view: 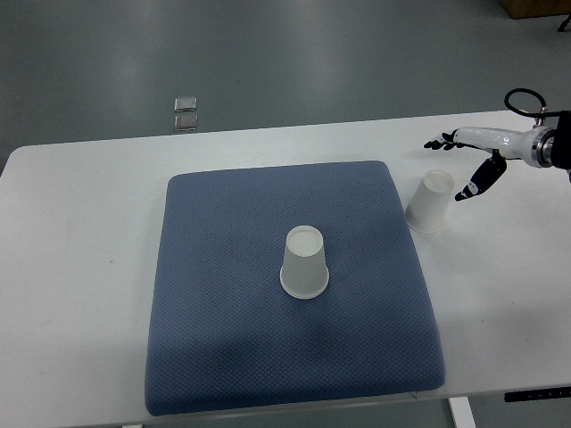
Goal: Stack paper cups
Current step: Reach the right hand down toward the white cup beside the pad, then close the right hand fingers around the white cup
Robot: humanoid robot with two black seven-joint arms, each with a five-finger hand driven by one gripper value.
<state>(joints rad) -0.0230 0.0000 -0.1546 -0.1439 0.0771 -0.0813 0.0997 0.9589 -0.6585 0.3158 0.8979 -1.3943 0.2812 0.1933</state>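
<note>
A white bench (80,267) carries a blue mat (223,357) with one cup (304,261) upside down at its centre, axis vertical, and a second cup (430,202) inverted just off the mat's right edge. The right hand (471,163) hovers just beside that second cup — fingers (437,144) spread, holding nothing. To do well, it should probably grip the cup's wall gently — paper crushes — and keep it upright over the centre cup.

Right hand (467,160) is a glossy white shell with black fingertips; thumb looks mostly black with a bluish tint; silver metal ring at the wrist, then a dark forearm section; thin black cable loops above it.
</note>
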